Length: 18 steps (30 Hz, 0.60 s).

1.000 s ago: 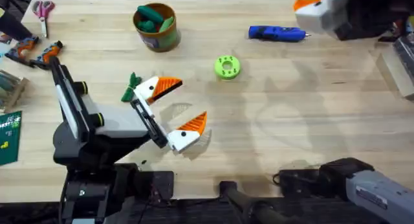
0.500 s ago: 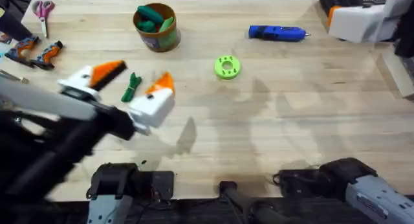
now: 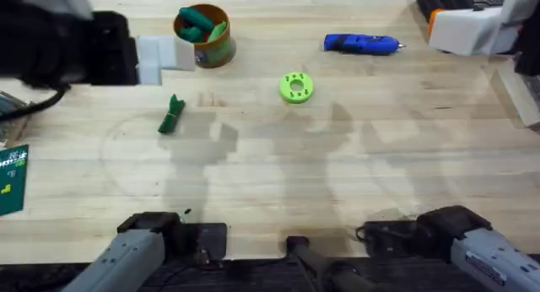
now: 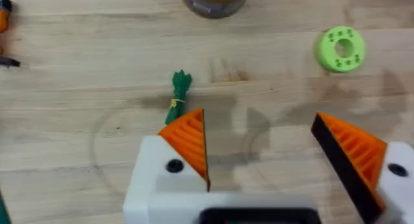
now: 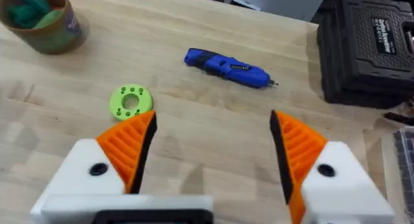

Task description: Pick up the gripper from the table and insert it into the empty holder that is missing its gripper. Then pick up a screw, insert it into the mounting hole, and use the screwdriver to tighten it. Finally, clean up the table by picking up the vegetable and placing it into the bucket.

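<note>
Vegetable lying lengthwise just ahead of left tool, spread and empty (right tool likewise, farther off).

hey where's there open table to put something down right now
Bare wood runs across the near half of the table, from below the vegetable and green ring toward the arm bases. Another free patch lies between the ring and the screwdriver. It's crowded at the far left, around the bucket and left gripper.
</note>
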Each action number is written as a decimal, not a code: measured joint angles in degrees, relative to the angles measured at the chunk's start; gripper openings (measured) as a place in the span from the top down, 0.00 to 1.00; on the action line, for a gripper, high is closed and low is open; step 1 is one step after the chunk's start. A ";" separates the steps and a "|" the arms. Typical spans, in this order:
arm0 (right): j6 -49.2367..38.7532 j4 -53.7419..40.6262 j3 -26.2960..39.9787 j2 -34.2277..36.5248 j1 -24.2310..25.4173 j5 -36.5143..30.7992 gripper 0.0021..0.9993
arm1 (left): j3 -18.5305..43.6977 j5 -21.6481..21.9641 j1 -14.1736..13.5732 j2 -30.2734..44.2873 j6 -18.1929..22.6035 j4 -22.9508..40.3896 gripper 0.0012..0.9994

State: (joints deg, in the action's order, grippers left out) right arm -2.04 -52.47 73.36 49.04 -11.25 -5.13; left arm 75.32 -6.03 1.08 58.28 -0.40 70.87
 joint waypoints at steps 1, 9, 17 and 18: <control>0.02 0.00 0.00 -0.02 0.00 0.00 0.01 | 0.18 0.97 0.00 1.63 0.25 0.11 0.01; 0.17 -0.19 0.00 0.00 0.00 0.00 0.01 | 0.16 9.90 0.25 21.60 7.41 1.54 0.05; 3.97 -0.67 0.00 6.67 0.00 -1.29 0.01 | -0.28 6.86 3.88 42.73 17.34 -7.93 0.01; 4.43 -0.97 0.00 7.80 0.00 -1.29 0.01 | -0.28 5.93 4.67 43.17 18.03 -8.11 0.01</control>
State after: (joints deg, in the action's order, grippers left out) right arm 2.38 -53.44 73.36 56.83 -11.25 -6.42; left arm 75.05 -0.11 5.75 101.45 17.62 62.77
